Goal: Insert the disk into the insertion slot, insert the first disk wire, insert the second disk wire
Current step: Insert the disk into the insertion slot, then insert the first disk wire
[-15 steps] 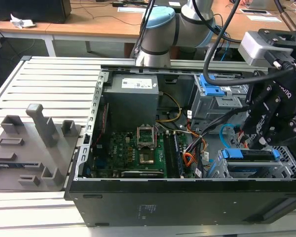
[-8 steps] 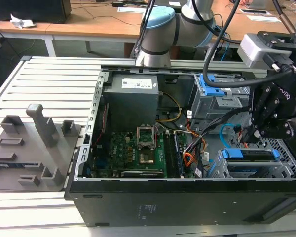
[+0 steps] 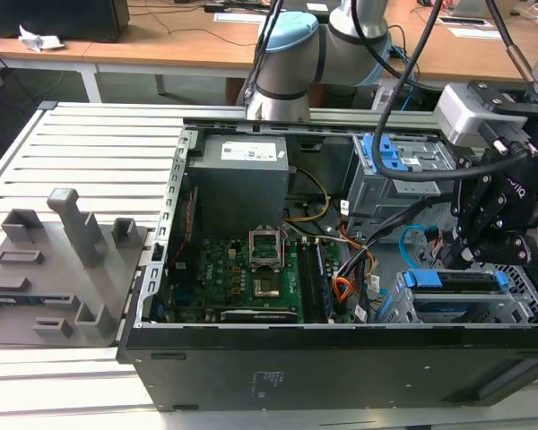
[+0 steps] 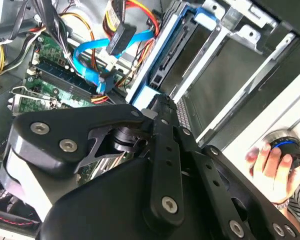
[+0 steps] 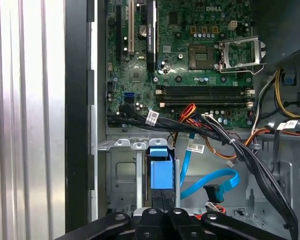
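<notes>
**Disk in slot, gripper right over it**

The disk [image 3: 453, 280] sits in the insertion slot [image 3: 520, 305], at the exterior view's right. The gripper [image 3: 469, 259] is at the disk's blue frame; it is clenched. The second disk wire [image 3: 414, 235] curls nearby.

**Setting.** A robotics laboratory or test workshop, probably set up in an office-like room. An industrial robot arm [image 3: 287, 63] rises at the far edge of a slotted aluminium table [image 3: 90, 143]. On the table lie an opened desktop computer case [image 3: 341, 363], its motherboard [image 5: 190, 50] exposed, and a grey plate of moulded fixtures [image 3: 63, 260]. Behind run wooden desks [image 3: 179, 45] bearing loose cables [image 3: 197, 34] and papers [image 3: 38, 38]. What else stands on the desks cannot be made out.
</notes>
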